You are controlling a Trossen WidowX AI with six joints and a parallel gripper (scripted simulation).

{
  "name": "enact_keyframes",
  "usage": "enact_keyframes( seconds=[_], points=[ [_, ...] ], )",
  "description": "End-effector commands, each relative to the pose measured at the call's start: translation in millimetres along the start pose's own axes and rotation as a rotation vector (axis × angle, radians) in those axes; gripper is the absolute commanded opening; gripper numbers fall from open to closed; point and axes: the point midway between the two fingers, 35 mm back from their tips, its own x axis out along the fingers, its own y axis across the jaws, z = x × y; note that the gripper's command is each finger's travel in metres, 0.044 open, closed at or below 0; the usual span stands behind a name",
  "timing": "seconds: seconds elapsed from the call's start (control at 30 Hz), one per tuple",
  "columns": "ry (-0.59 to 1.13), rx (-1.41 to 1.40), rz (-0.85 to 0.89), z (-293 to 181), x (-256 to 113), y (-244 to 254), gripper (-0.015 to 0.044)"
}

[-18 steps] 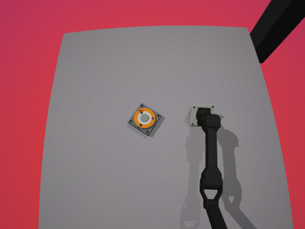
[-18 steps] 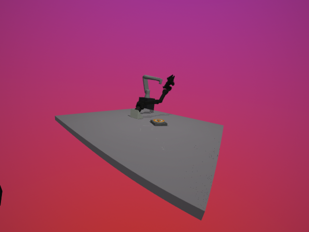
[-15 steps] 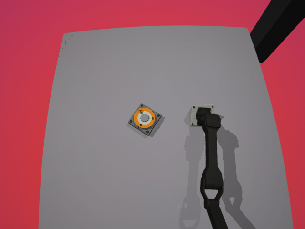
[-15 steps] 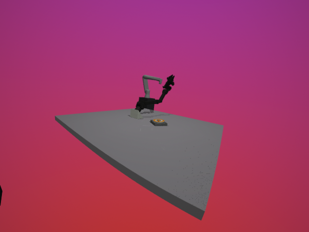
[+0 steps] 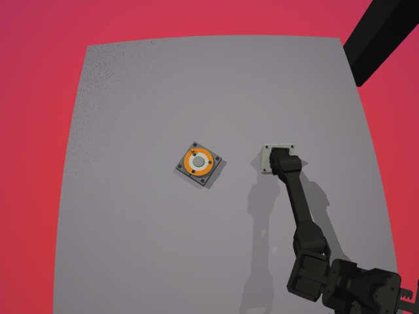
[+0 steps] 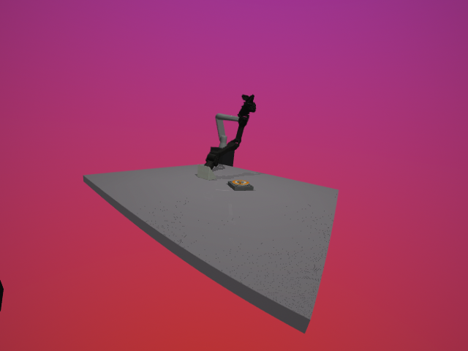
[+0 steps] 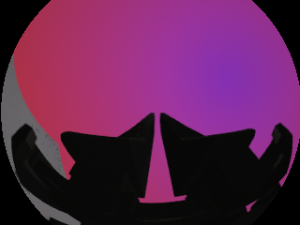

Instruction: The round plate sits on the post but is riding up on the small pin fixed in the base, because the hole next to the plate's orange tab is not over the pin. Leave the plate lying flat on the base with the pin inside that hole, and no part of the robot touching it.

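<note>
The round plate (image 5: 186, 165) (image 6: 248, 183) has an orange outer ring and a pale inner ring. It sits around the grey post (image 5: 198, 161) on the dark square base (image 5: 198, 145) (image 6: 243, 188). Its orange tab (image 5: 192, 150) points to the upper left in the top view, with a dark hole beside it. The pin cannot be made out, and whether the plate lies flat or slightly tilted is too small to tell. My gripper (image 6: 248, 96) (image 7: 157, 116) is shut and empty, with a narrow gap between its fingertips. It is high above the table, far from the plate.
The arm's pale mount (image 5: 266, 158) (image 6: 205, 172) stands to the right of the base in the top view. The dark arm (image 5: 299, 203) (image 6: 239, 131) extends from it to the lower right there. A grey arm-like structure (image 6: 220, 127) stands behind in the exterior view.
</note>
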Motion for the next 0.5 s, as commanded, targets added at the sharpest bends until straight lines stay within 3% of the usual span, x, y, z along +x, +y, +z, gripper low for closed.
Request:
enact_keyframes(
  seconds=[0.0,0.17,0.47],
  points=[
    [0.050,0.112,0.152,-41.2,38.7,31.5,0.0000],
    [0.145,0.259,0.373,-92.8,86.1,94.0,0.0000],
    [0.372,0.438,0.700,-165.5,120.2,215.0,0.0000]
  ],
)
